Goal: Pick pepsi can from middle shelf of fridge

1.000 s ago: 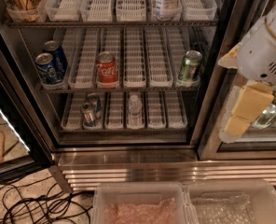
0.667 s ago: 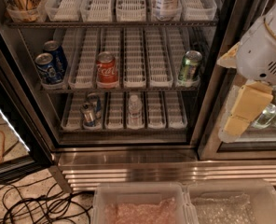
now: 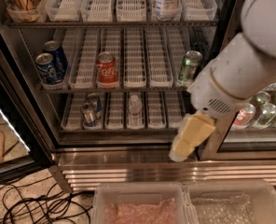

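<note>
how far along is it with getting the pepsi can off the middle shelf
Early stage. Done: the fridge door looks open, so the middle shelf is exposed. In progress: the gripper hangs low on the right, by the fridge's base, well away from the cans. Left: reach the pepsi can at the shelf's left end, grasp it and bring it out.

Pepsi can upright, middle shelf far left; claw low right.

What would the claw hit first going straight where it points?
The claw, low right before the fridge, points down-left; it would likely meet the steel base first, far from the pepsi can. Depth is unclear.
</note>
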Controlling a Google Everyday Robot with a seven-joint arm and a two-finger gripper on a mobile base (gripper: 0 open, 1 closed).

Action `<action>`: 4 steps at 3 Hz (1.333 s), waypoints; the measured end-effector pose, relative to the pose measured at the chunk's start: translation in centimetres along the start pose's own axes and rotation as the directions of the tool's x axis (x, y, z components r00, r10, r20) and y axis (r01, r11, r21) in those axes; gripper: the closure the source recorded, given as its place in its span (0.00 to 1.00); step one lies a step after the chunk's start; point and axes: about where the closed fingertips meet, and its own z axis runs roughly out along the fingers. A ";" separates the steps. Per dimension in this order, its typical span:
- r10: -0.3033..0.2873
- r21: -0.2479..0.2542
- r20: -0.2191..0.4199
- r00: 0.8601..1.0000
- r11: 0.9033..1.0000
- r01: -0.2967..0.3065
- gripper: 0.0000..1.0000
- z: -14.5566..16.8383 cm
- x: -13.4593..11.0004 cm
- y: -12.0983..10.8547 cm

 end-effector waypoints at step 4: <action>0.223 0.040 0.132 0.966 0.972 -0.230 0.00 5.6 -4.8 -0.8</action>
